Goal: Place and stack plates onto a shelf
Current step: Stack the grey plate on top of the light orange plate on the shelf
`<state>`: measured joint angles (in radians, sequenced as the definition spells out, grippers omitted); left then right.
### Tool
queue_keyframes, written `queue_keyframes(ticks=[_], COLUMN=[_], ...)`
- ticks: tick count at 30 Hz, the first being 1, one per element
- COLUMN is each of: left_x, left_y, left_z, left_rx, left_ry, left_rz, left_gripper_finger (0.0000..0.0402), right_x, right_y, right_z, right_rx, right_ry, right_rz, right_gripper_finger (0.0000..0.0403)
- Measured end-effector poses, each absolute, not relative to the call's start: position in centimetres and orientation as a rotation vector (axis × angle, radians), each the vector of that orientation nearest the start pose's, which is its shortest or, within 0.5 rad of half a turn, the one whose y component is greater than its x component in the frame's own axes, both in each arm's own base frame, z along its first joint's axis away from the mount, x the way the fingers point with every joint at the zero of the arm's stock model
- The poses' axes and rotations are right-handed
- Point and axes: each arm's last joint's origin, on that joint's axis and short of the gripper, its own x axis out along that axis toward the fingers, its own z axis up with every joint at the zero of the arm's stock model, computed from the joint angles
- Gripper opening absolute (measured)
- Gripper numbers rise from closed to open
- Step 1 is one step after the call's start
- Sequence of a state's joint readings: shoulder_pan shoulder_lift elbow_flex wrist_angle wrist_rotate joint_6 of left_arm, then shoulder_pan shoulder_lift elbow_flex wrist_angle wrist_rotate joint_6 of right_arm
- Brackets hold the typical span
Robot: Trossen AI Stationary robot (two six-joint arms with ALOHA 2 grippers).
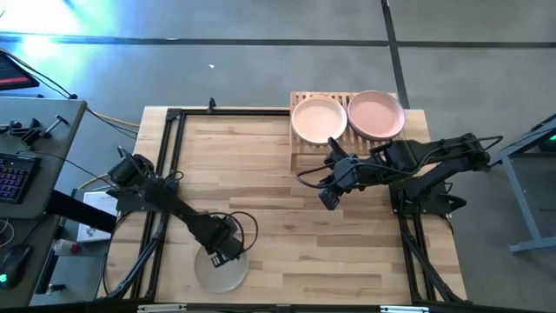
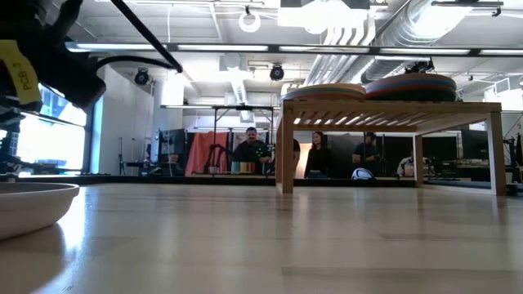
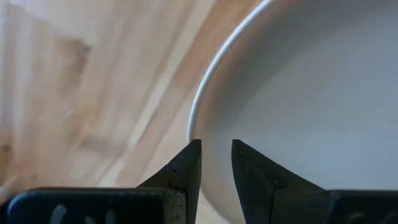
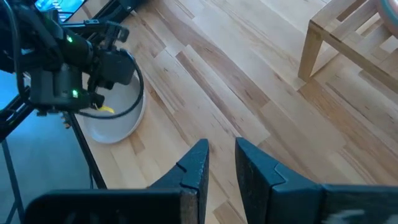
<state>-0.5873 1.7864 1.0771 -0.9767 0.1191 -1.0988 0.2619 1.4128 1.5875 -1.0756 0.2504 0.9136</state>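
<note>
Grey plate (image 3: pixel 311 99) rim lies under left gripper (image 3: pixel 216 163) (jaws slightly parted, empty); the low view shows yellow tag (image 2: pixel 18 75), reading "PCB".

An open-plan robotics lab or workshop: exposed ceiling ducts (image 2: pixel 384 33), concrete floor (image 1: pixel 261 69), seated people (image 2: pixel 249 151) behind the worktop (image 1: pixel 261 174), and a keyboard (image 1: pixel 10 178) on a side desk.

We see a wooden table (image 1: pixel 287 217) carrying a slatted shelf (image 1: pixel 300 143) at its far edge and one pale plate (image 1: pixel 217 271) near its front edge. On the shelf sit two plate stacks, one topped peach (image 1: pixel 318 119), one pink (image 1: pixel 376 114).
</note>
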Motion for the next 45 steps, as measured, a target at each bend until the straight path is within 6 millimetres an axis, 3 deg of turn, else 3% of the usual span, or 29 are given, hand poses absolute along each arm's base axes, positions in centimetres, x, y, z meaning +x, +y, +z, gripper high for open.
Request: queue_keyframes(ticks=[10, 21, 45], left_x=[24.2, 25.2, 25.9], left_y=[-15.7, -14.7, -14.6], left_z=[18.3, 16.2, 16.0], left_rx=[-0.382, -0.248, -0.212], left_ry=[1.592, 1.651, 1.623], left_rz=[0.45, 0.445, 0.357], left_gripper_finger=[0.0078, 0.0078, 0.0078], right_x=[26.0, 26.0, 26.0], right_y=[6.2, 6.4, 6.4], right_z=[39.0, 38.9, 38.9], right_rx=[0.601, 0.615, 0.614], right_ry=[0.817, 0.832, 0.828], right_rz=[-0.379, -0.361, -0.366], right_gripper_finger=[0.0057, 0.0057, 0.0057])
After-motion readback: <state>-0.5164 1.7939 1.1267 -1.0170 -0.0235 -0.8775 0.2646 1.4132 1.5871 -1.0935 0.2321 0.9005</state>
